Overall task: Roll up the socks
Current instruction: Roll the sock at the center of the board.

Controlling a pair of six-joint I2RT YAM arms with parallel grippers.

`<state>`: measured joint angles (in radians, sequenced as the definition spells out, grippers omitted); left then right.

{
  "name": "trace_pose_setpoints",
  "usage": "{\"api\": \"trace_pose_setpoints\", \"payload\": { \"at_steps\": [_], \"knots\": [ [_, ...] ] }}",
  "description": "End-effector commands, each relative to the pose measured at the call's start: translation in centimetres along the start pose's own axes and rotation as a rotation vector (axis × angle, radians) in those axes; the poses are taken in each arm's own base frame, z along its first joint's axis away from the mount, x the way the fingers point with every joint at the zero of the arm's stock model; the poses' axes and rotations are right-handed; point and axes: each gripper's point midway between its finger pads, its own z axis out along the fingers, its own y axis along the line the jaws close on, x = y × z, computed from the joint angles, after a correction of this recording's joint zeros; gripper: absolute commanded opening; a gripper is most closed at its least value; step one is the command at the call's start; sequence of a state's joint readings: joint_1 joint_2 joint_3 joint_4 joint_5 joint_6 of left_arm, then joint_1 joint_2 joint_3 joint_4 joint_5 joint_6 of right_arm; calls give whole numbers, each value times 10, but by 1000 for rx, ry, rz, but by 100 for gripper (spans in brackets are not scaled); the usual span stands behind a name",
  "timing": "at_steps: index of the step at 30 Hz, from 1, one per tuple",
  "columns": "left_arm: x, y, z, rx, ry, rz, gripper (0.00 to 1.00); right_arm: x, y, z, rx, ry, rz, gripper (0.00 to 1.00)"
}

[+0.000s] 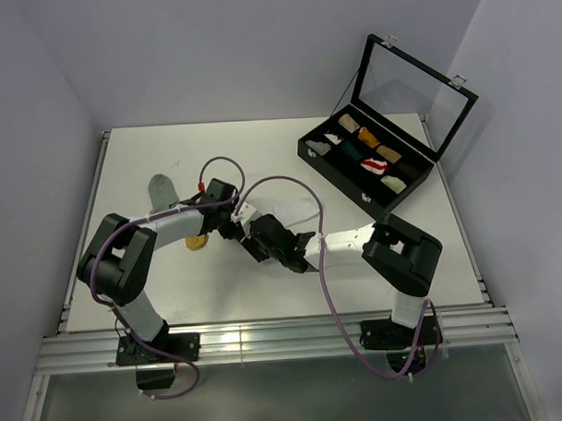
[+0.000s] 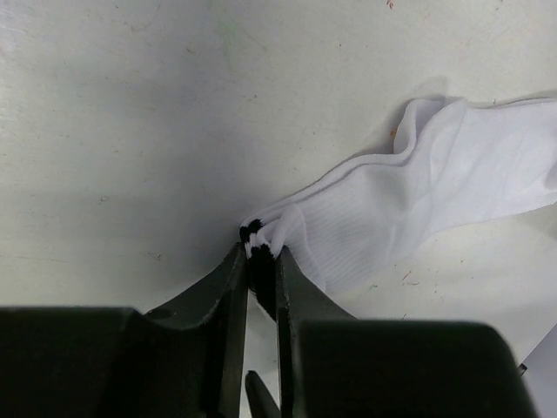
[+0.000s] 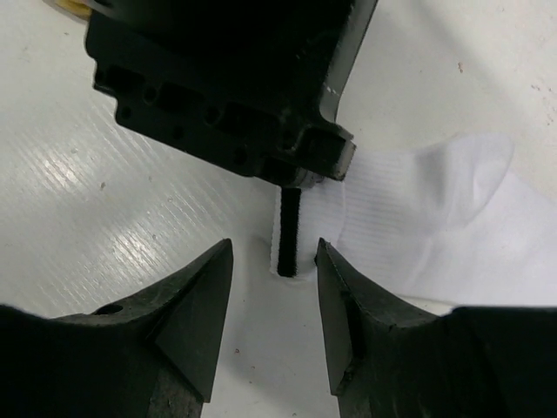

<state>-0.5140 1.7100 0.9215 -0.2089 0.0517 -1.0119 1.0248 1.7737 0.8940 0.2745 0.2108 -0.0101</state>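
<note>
A long white sock (image 2: 418, 192) lies flat on a pale desk (image 1: 260, 147), well to the left of an open black case (image 1: 335, 176). Its fabric is finely ribbed and gently creased, and its cuff end is bunched and shows black striping. The foot end fans out wider, away from the cuff.

The left pincer (image 2: 259, 257) is closed narrowly on the bunched cuff, gripping the white sock at its striped edge. The right pincer (image 3: 274, 252) faces it at close range with its jaws apart, one finger on each side of the cuff's black stripe. A gap shows on both sides and nothing is held between them.

There are three socks in all. Besides the white one, there is one short grey sock (image 1: 162, 190), which lies farthest to the left of the case. There is also one short mustard-yellow sock (image 1: 199, 242), left of the case too and nearer the front edge of the desk, partly under the left arm.

There is one case, with one glass lid (image 1: 411, 90) standing raised behind it. Its compartments hold several small coloured fabric rolls (image 1: 366, 135), too small to count surely. Two arms reach in from the near edge.
</note>
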Motion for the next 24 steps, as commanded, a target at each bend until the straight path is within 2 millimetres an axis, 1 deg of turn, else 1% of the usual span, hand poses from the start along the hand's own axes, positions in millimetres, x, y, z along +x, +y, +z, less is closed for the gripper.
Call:
{"api": "trace_pose_setpoints", "payload": {
  "at_steps": [1,5,6,8,12,16,17,19,22,23,24],
  "knots": [
    [10,14,4,-62,37,30,9,-29,5,3,11,-69,-20,50],
    [10,14,4,-62,37,30,8,-22,4,9,21,-47,-30,49],
    [9,15,4,-62,36,29,8,-16,4,12,25,-32,-32,49],
    [9,14,4,-62,37,30,8,-11,5,15,26,-19,-30,48],
    [9,13,4,-59,35,27,8,11,4,22,39,32,-23,47],
    [9,14,4,-61,36,29,8,30,-2,23,71,83,-25,45],
    [9,13,3,-60,34,29,8,32,-2,23,79,87,7,45],
    [10,14,4,-62,38,29,8,43,-4,23,88,118,16,44],
    [10,13,4,-56,38,27,9,58,-8,25,94,162,40,37],
    [10,12,4,-53,37,27,9,62,-11,25,99,173,49,29],
    [9,11,3,-48,33,25,9,65,-11,25,102,184,62,23]
  ]
}}
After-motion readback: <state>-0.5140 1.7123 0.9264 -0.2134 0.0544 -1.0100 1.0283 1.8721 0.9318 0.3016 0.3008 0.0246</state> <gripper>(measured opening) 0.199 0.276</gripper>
